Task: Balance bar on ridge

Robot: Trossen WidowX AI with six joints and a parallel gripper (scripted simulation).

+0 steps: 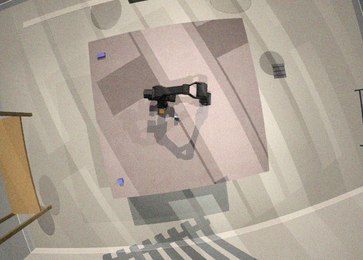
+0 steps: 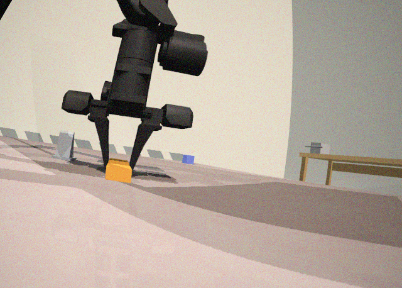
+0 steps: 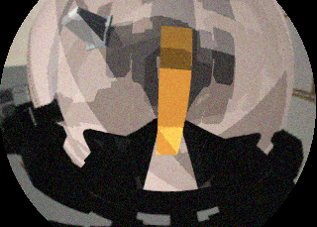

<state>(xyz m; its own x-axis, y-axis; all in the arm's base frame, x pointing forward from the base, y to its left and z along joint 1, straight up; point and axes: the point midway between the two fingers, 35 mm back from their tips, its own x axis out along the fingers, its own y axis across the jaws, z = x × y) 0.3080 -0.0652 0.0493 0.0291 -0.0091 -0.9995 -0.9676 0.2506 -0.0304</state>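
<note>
The orange bar (image 1: 161,111) (image 2: 118,171) (image 3: 173,95) lies on the pinkish table, long side running away from camera in the exterior view. My gripper (image 2: 119,168) (image 3: 169,122) points down with one fingertip against each long side of the bar; it is shut on the bar, which is still down at table height. In the top view the arm hides the fingertips. The pale grey ridge (image 1: 176,117) (image 2: 65,146) (image 3: 81,29) stands upright on the table, a little to the side of the bar and apart from it. Nothing rests on its top.
A blue block (image 1: 120,181) (image 2: 188,159) stands near one table corner and a purple block (image 1: 101,55) near another. The arm (image 1: 176,90) reaches over the table beside the ridge. A wooden bench (image 1: 17,166) (image 2: 350,158) stands beyond the table. Broad shadows cross the table.
</note>
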